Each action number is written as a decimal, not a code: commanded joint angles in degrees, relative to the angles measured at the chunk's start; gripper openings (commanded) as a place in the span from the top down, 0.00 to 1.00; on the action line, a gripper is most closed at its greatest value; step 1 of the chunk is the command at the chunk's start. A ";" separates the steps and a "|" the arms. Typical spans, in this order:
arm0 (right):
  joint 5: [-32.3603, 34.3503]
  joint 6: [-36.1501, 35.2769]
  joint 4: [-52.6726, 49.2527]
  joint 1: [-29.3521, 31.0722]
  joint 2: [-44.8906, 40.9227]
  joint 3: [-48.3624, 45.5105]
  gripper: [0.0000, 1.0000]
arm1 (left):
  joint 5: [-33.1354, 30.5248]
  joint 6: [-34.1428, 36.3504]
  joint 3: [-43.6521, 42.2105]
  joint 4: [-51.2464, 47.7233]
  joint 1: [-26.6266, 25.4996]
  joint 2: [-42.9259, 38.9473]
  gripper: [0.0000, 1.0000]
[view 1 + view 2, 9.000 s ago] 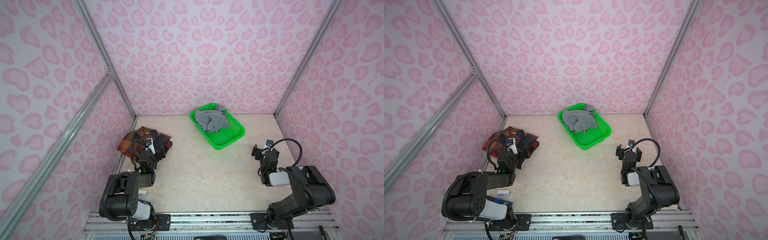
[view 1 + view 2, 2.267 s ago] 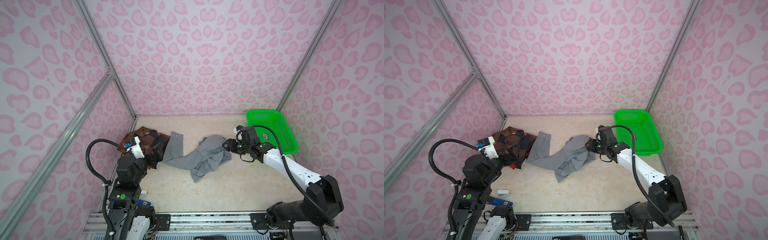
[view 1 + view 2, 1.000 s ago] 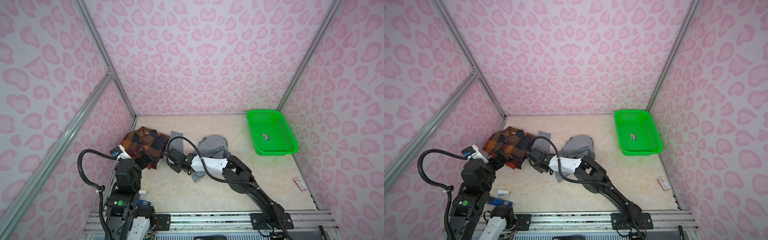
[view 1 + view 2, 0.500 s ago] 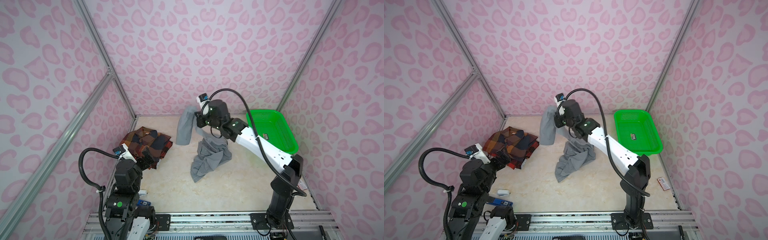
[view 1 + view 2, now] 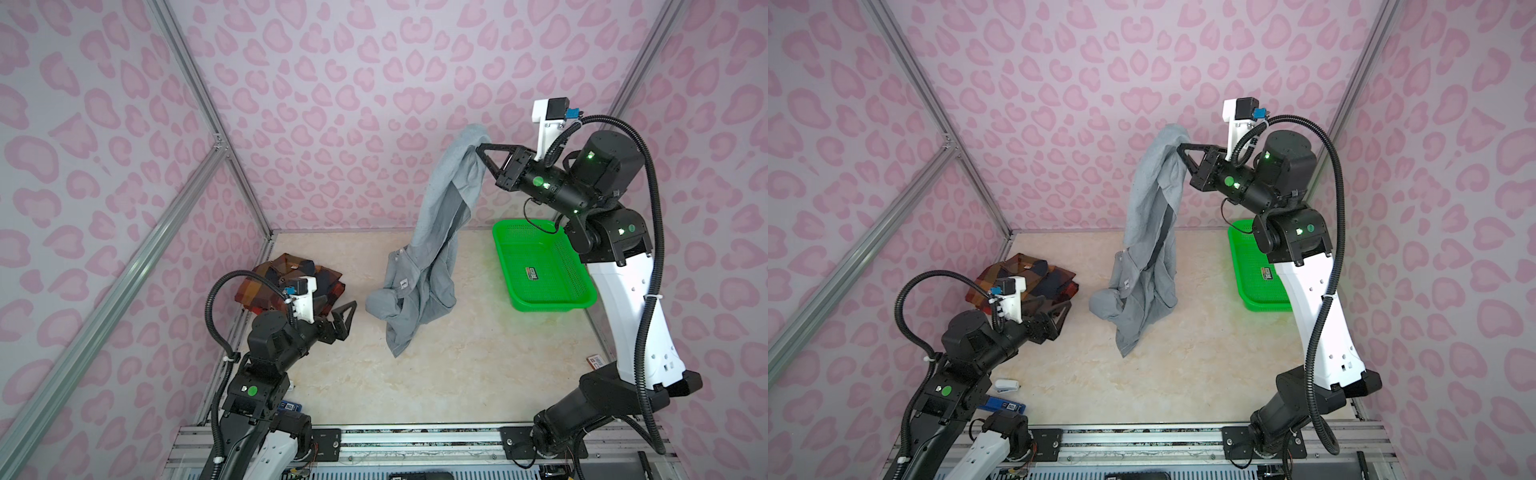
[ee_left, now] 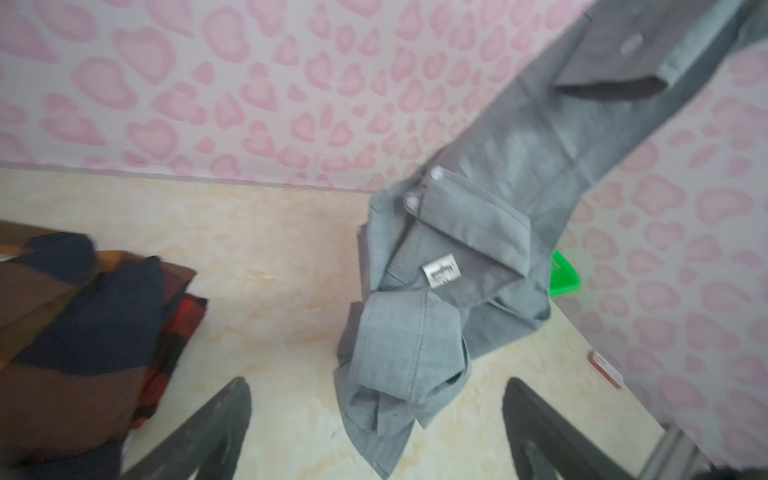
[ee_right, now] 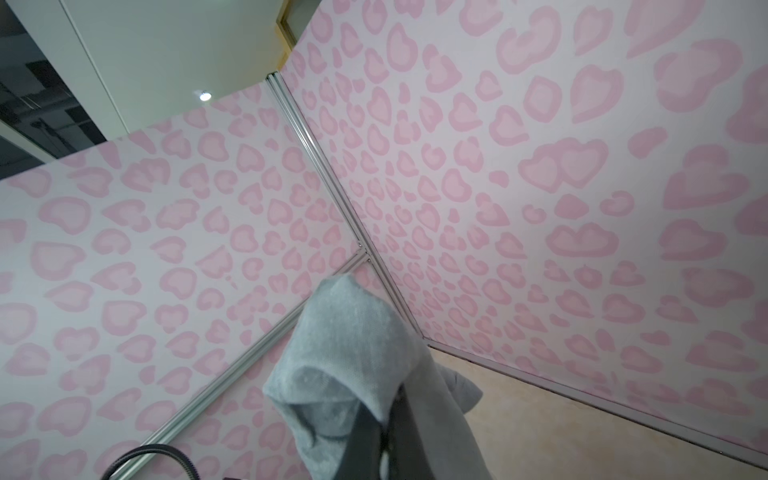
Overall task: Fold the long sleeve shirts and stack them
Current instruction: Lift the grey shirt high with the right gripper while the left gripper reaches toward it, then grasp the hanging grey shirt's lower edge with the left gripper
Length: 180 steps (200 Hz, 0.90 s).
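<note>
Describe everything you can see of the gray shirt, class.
The gray shirt is plain, woven-looking cloth with a collar, a white neck label and two pale buttons. It hangs unfolded and crumpled in a long drape, pinched near its top by the shut right gripper held high. Its bunched lower end seems to rest on the beige table, apart from the plaid shirt.

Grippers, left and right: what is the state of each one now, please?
Left gripper: open, holding nothing.
Right gripper: shut on the gray shirt.

Pink heart-print walls (image 5: 374,83) enclose a beige marbled floor (image 5: 457,374).
</note>
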 commanded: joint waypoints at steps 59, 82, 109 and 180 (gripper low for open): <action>-18.78 36.00 38.29 -4.37 -1.92 -6.29 1.00 | -2.01 7.46 -1.22 14.71 -12.01 13.84 0.03; -19.26 39.47 42.99 -4.34 -2.59 -8.48 1.00 | -1.44 8.69 1.32 20.57 -17.47 20.62 0.02; -20.05 43.07 47.05 -4.03 -2.83 -8.65 1.00 | -5.74 11.38 3.08 28.13 -24.64 26.19 0.03; -21.55 41.71 48.10 -2.68 -6.59 -11.57 1.00 | 1.61 0.51 2.04 42.01 -25.88 33.25 0.03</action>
